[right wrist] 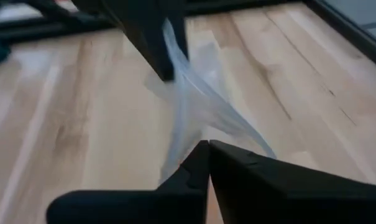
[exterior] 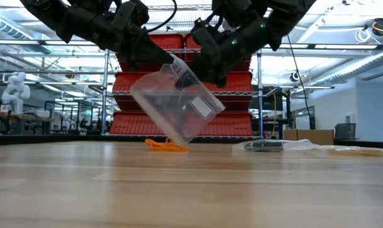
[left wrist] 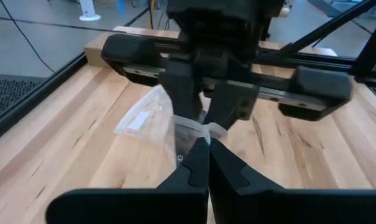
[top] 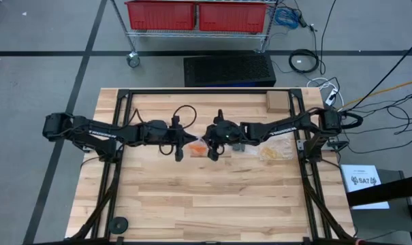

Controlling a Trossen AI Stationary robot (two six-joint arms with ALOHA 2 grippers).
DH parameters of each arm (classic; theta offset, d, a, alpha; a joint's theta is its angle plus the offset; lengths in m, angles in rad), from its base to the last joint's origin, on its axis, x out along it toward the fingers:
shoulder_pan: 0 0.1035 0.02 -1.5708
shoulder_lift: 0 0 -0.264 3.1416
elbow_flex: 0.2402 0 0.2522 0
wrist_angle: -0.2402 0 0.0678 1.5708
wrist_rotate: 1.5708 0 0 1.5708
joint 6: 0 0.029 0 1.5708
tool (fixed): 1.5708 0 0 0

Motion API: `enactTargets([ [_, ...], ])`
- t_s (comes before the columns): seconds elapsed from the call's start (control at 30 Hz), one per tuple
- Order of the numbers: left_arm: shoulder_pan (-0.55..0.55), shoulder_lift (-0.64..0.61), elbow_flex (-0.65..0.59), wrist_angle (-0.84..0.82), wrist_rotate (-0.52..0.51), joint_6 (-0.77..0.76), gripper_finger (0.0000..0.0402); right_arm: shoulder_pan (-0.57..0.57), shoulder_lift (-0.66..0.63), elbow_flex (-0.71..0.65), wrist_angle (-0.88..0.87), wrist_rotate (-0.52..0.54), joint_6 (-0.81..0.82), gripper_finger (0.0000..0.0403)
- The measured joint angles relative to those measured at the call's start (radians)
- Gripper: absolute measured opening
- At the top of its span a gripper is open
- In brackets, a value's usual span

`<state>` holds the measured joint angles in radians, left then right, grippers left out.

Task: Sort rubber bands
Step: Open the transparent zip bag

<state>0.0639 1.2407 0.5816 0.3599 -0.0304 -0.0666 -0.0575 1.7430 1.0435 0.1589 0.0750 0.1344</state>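
A clear zip bag (exterior: 178, 104) with a white label hangs tilted over the table's middle, between my two grippers. My left gripper (left wrist: 207, 144) and my right gripper (right wrist: 207, 144) meet tip to tip at its upper edge, each shut on it. In the high view the left gripper (top: 190, 141) comes in from the left and the right gripper (top: 207, 138) from the right. A small heap of orange rubber bands (exterior: 166, 145) lies on the wood under the bag's lower corner. Black or tan bands I cannot make out. My left gripper pinches the bag's upper edge (left wrist: 200, 129) between its two fingers, coming from the table's left and slanting a little down. The bag hangs slack below. Whether its lower corner (exterior: 175, 139) touches the table, I cannot tell. My right gripper pinches the same upper edge (right wrist: 197, 134) between its two fingers, coming from the table's right and slanting down, right opposite the left fingers. The film runs from its tips toward the left gripper's finger (right wrist: 156, 50).
Two more clear bags (top: 277, 151) (top: 246, 146) lie flat on the table to the right of the grippers. A cardboard box (top: 278, 102) sits at the back right, a black round disc (top: 118, 224) near the front left corner. Dark frame rails (top: 308, 170) border the table.
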Motion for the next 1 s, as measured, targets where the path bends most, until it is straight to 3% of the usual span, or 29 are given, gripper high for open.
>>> enactTargets([
  [0.3,0.001,0.0,0.0,0.047,-0.001,0.001,0.0,0.0,0.002,-0.046,0.148,0.0,0.078,0.0007],
  [0.4,0.001,0.0,0.0,0.055,-0.005,0.0,0.0,0.0,0.002,-0.046,0.148,-0.002,0.085,0.0038],
  [0.7,0.01,0.0,0.0,0.048,-0.064,0.028,0.0,0.0,-0.032,-0.046,0.102,-0.034,0.111,0.0179],
  [0.83,0.024,0.0,0.0,0.032,-0.064,0.039,0.0,-0.002,-0.086,-0.046,0.047,-0.035,0.092,0.0211],
  [1.0,0.046,0.0,0.0,0.014,-0.063,0.054,0.0,-0.006,-0.166,-0.046,-0.021,-0.028,0.037,0.0223],
])
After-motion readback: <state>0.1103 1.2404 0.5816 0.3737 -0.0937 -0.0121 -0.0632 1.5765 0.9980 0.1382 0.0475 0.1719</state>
